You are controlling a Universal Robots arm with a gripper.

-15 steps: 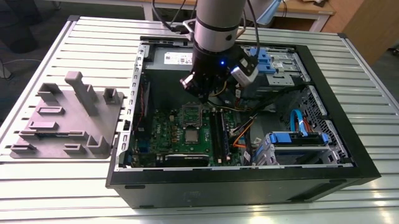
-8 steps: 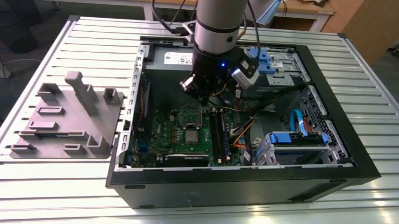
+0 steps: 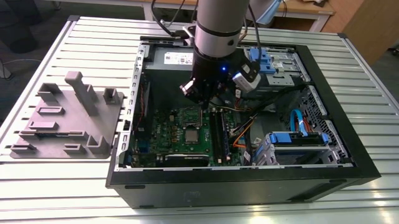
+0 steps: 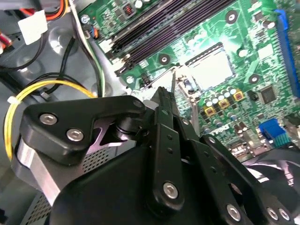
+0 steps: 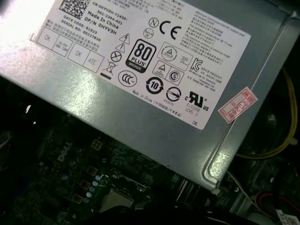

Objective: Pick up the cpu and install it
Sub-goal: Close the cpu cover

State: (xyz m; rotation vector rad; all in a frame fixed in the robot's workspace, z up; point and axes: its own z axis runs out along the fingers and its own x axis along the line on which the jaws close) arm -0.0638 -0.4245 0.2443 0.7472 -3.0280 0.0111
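Observation:
The cpu (image 3: 190, 136) is a small silver-grey square lying flat in the socket of the green board (image 3: 168, 140), inside the open computer case. My gripper (image 3: 203, 103) hangs above the board, a little behind the socket, apart from the chip. In the second wrist view the black gripper (image 4: 183, 96) points toward the cpu (image 4: 212, 70); its thin fingertips (image 4: 174, 84) stand slightly apart with nothing between them. The first wrist view catches the cpu (image 5: 115, 199) below the power-supply box.
The grey power-supply box (image 5: 140, 93) sits close behind the gripper. Long black memory slots (image 4: 164, 23) run beside the socket. Cables (image 4: 28, 93) and a blue drive cage (image 3: 299, 139) fill the case's right side. A grey fixture (image 3: 68, 121) stands left of the case on the slatted table (image 3: 62, 186).

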